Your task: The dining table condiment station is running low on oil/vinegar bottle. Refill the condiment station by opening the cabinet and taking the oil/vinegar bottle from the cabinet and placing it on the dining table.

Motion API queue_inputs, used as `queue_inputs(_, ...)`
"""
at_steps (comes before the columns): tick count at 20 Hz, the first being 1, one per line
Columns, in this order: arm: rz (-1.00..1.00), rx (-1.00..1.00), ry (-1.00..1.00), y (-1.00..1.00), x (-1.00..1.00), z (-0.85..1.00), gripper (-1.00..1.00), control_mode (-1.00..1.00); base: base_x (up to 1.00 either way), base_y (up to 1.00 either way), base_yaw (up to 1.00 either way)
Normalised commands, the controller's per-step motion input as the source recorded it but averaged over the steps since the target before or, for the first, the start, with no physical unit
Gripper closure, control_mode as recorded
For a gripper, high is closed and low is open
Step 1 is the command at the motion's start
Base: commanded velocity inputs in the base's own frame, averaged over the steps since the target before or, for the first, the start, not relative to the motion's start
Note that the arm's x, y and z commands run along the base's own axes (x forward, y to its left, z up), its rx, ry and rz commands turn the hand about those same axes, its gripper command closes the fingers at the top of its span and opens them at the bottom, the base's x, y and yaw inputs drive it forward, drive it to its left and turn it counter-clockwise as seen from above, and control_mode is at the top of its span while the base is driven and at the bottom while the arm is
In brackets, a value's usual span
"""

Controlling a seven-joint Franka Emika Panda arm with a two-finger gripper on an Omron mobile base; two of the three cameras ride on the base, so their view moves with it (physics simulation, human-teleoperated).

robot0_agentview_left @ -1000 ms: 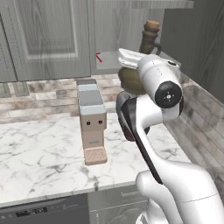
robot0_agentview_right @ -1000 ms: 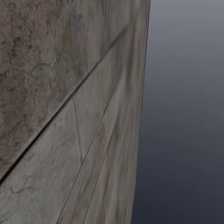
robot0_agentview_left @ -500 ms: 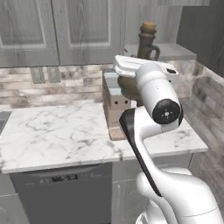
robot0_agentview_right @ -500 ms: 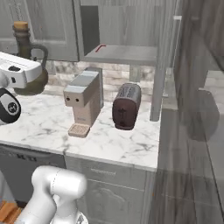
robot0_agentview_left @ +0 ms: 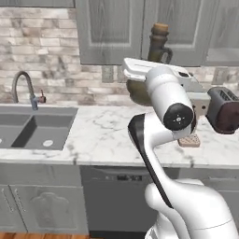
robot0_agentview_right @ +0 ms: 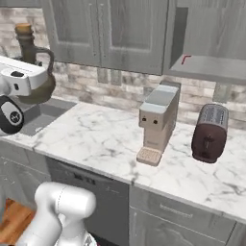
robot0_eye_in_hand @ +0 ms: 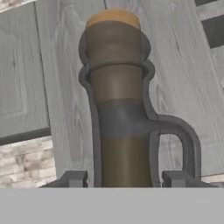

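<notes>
My gripper (robot0_eye_in_hand: 124, 180) is shut on the oil/vinegar bottle (robot0_eye_in_hand: 116, 109), one dark fingertip on each side of its lower neck. The bottle is dark olive glass with a loop handle and a tan cork. It is held upright above the counter, its neck and cork rising over my white hand (robot0_agentview_left: 156, 72) in front of the closed wall doors. From the right, the oil/vinegar bottle (robot0_agentview_right: 33, 62) hangs at the far left. The cabinet (robot0_agentview_right: 211, 53) stands open at the upper right, its shelf bare. The dining table is out of view.
A marble counter (robot0_agentview_left: 102, 135) runs across both base views. At the left are a sink (robot0_agentview_left: 37, 128) and faucet (robot0_agentview_left: 23, 88). A grey coffee machine (robot0_agentview_right: 156, 120) and a dark toaster (robot0_agentview_right: 209, 132) stand further right. Closed grey wall cabinets (robot0_agentview_left: 109, 32) hang above.
Both base views have swung left along the counter as the base moved, bringing the sink into view and shifting the coffee machine and toaster right. The bottle stays in the shut gripper.
</notes>
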Motion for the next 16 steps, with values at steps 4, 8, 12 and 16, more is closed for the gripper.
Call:
queue_inputs(4, 0.0, 0.0, 0.0, 0.0, 0.0, 0.0, 1.0, 1.0, -0.01, 0.85, 0.44)
queue_inputs(8, 0.0, 0.0, 0.0, 0.0, 0.0, 0.0, 1.0, 1.0, -0.05, 0.88, 0.49)
queue_inputs(12, 0.0, 0.0, 0.0, 0.0, 0.0, 0.0, 1.0, 1.0, -0.05, 0.82, 0.52)
queue_inputs(16, 0.0, 0.0, 0.0, 0.0, 0.0, 0.0, 1.0, 1.0, -0.07, 0.79, 0.53)
